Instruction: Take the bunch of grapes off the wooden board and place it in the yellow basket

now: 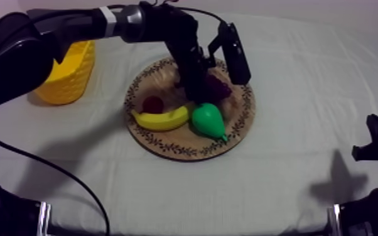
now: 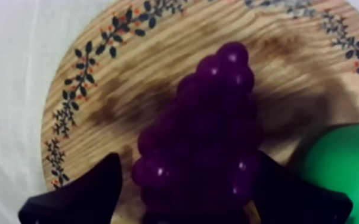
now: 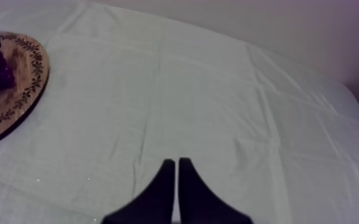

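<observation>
While the left tool (image 2: pixel 188 159) sits low over the bunch of grapes (image 2: pixel 212 119), its two fingers stand wide apart, one on each side of the bunch's broad end. It's open and holds nothing. The grapes lie on the wooden board (image 2: pixel 128 83), just beside the green pear (image 2: pixel 349 170). A banana (image 1: pixel 161 119) and a small red fruit (image 1: pixel 152 103) share the board. The yellow basket (image 1: pixel 72 72) stands on the worktop (image 1: pixel 292 182) near the board, on my left. The right tool (image 3: pixel 176 164) hangs over bare cloth well apart from the board, fingers together in a wedge, nothing in it.

Handling guess: a toy bunch, likely light, firm, lumpy and a bit glossy, so it could slip or roll. Best pinched across the wide middle, where the fingers line up now.

Hard to make out: from above, the arm covers most of the grapes. The stem end is unclear. Can't tell if the finger pads touch the fruit.
</observation>
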{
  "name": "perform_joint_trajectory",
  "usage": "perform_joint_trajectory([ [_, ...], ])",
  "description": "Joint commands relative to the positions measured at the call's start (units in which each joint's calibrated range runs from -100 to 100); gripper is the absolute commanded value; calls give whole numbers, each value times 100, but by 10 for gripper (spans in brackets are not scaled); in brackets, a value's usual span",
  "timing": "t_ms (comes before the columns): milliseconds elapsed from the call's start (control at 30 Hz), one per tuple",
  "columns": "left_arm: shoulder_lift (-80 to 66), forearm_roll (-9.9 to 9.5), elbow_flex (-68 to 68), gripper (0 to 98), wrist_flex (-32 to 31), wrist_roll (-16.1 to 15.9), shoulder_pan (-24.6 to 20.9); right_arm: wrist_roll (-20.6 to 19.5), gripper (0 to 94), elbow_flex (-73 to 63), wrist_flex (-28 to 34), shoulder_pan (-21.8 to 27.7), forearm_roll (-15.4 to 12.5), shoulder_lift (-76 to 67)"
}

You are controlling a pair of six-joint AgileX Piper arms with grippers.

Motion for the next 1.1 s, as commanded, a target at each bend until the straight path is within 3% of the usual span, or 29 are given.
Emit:
perform_joint_trajectory([
  [0,38,6,-51,772,31,19,-11,0,2,4,0,2,0,-2],
  [467,158,13,-194,732,173,72,-39,0,2,4,0,2,0,-2],
  [867,140,23,-175,554,145,66,-51,0,2,4,0,2,0,-2],
  [1067,37,27,-32,518,22,61,-51,0,2,4,0,2,0,-2],
])
